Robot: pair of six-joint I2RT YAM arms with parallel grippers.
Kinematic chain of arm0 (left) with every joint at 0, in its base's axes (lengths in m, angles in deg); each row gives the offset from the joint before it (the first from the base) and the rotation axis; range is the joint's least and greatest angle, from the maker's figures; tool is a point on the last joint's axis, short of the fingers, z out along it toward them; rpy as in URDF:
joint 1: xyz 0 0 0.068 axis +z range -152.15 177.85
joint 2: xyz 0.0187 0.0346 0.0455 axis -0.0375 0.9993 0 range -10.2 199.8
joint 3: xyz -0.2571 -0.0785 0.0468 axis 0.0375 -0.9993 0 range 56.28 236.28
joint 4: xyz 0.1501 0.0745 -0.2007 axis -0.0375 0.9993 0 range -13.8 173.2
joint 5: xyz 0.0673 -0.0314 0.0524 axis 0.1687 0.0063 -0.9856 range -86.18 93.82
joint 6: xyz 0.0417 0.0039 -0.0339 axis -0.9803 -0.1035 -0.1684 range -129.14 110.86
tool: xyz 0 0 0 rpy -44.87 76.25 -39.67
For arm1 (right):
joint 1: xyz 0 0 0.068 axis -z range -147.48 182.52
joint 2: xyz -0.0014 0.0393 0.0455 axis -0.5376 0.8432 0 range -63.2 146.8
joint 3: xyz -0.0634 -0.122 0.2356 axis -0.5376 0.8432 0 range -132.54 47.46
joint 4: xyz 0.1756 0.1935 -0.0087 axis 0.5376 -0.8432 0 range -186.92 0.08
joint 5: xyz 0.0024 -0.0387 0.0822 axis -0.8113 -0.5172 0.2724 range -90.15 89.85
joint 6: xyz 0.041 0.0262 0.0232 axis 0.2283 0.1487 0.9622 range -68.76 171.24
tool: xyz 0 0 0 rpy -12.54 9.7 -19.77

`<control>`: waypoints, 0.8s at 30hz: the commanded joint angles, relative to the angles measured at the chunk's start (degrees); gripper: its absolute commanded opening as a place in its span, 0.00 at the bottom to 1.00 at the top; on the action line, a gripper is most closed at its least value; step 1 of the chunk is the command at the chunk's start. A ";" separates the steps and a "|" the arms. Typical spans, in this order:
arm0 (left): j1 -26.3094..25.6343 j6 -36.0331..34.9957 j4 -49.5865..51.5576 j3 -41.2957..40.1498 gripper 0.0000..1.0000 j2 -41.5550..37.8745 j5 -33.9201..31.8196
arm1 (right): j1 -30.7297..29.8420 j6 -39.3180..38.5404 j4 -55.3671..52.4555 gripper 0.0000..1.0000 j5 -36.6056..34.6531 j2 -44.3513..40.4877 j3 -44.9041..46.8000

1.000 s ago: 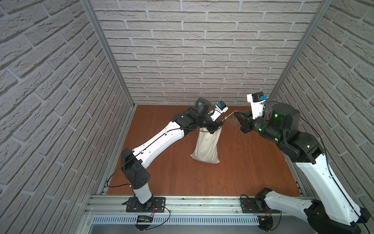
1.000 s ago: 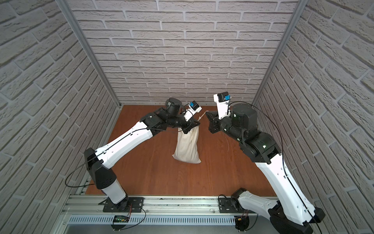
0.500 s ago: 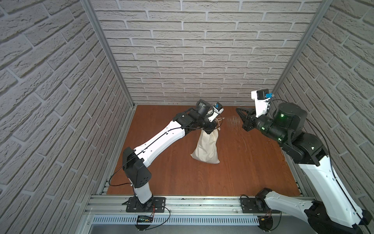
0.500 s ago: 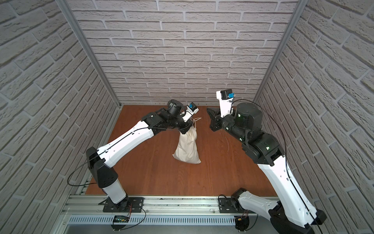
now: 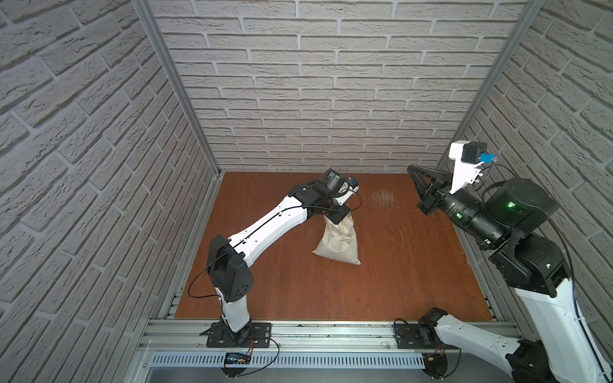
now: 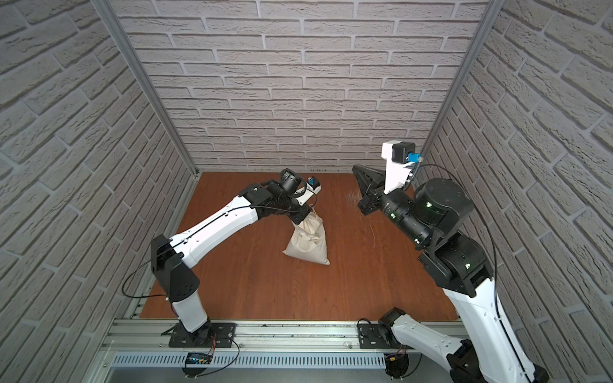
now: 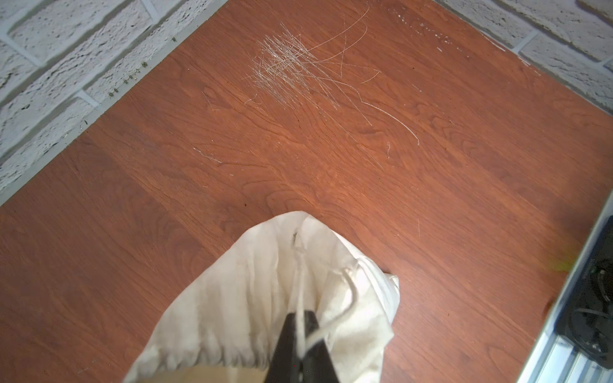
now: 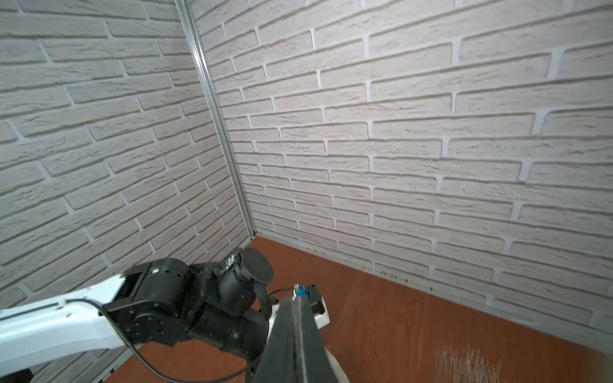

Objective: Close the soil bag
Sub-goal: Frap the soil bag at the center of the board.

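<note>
Backed right gripper (image 5: pixel 411 168) off rightward, shut and empty; kept left gripper (image 7: pixel 300 316) clamped on cord (image 7: pixel 353 295) at gathered neck of soil bag (image 5: pixel 338 242); likely nearly closed.

The small cream cloth soil bag (image 5: pixel 338 243) stands on the reddish-brown wooden tabletop (image 5: pixel 298 285), near its middle and a little toward the back wall. The black left gripper (image 5: pixel 341 216) sits at the bag's gathered top, pinched on the thin pale cord (image 7: pixel 299 291) there. A patch of pale scratches (image 5: pixel 383 196) lies on the tabletop behind and to the right of the bag. The black right gripper (image 5: pixel 411 167) hangs raised near the back right corner, well apart from the bag; in both top views the scratches fall between them.
</note>
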 commanded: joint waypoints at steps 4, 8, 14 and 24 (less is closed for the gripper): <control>0.02 -0.03 0.80 -0.95 0.03 -2.80 1.71 | 0.55 3.11 -1.50 0.41 -2.62 -2.50 15.73; 0.04 -0.26 1.61 -0.98 0.03 -4.29 1.96 | 0.95 2.51 -1.28 0.62 1.86 -2.05 22.52; -0.04 0.63 1.66 -1.10 0.02 -6.41 4.31 | 0.95 0.41 6.99 0.65 9.37 1.34 29.58; -1.21 0.63 3.40 -0.58 0.03 -8.13 5.30 | 0.60 -4.10 18.24 0.60 12.69 10.91 28.87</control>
